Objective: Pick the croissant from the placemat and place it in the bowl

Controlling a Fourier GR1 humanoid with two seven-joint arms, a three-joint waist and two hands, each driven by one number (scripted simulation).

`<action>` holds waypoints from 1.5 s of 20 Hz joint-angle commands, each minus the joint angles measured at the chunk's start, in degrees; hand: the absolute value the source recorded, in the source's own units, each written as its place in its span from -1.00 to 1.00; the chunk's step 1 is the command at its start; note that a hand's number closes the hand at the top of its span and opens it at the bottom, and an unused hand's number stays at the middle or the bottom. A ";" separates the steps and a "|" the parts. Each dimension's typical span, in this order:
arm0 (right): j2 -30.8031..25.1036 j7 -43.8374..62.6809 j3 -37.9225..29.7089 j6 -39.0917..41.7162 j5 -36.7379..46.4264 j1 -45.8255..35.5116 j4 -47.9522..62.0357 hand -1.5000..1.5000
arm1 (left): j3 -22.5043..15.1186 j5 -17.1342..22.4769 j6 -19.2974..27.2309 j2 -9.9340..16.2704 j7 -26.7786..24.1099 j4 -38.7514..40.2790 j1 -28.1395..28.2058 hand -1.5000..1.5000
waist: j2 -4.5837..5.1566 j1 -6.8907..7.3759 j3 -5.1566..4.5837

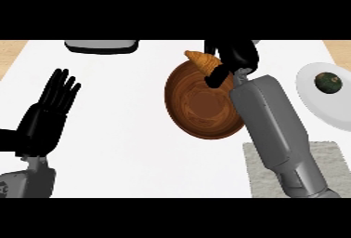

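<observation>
The golden-brown croissant [201, 60] hangs over the far rim of the brown wooden bowl [198, 104], held in my right hand [233, 58], whose fingers and thumb curl round its right end. My right forearm runs from the lower right up across the bowl's right edge. The grey placemat [322, 169] lies at the lower right, partly under that forearm, with nothing showing on it. At the left my left hand [44, 118] rests open, fingers up, well away from the bowl.
A white plate [322, 104] with a dark green avocado [328, 82] on it sits at the right edge. A grey-and-black object [101, 45] lies at the far edge, top left. The counter top is white, with wood showing at both upper corners.
</observation>
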 commanded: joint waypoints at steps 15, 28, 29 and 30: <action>2.19 -23.16 -23.16 -10.48 -21.71 -8.45 24.25 -1.00 | 1.12 0.60 -0.51 0.20 -0.34 0.49 -1.03 0.00 | 0.41 0.42 0.17; -14.20 -29.35 -33.96 -5.57 -32.42 -4.68 29.33 -1.00 | 0.93 0.32 -0.85 -0.69 -0.70 -0.19 1.74 0.00 | -0.20 -0.71 0.06; -17.45 -28.37 -35.01 -1.26 -34.14 -5.53 28.35 -1.00 | 3.25 1.66 -2.21 1.54 -0.56 1.75 0.77 0.00 | -0.28 -1.09 0.04; -16.56 -26.91 -33.37 0.92 -34.07 -1.63 24.19 -1.00 | 3.83 1.11 -2.01 1.82 -1.23 2.63 1.31 0.00 | -0.77 -2.24 0.00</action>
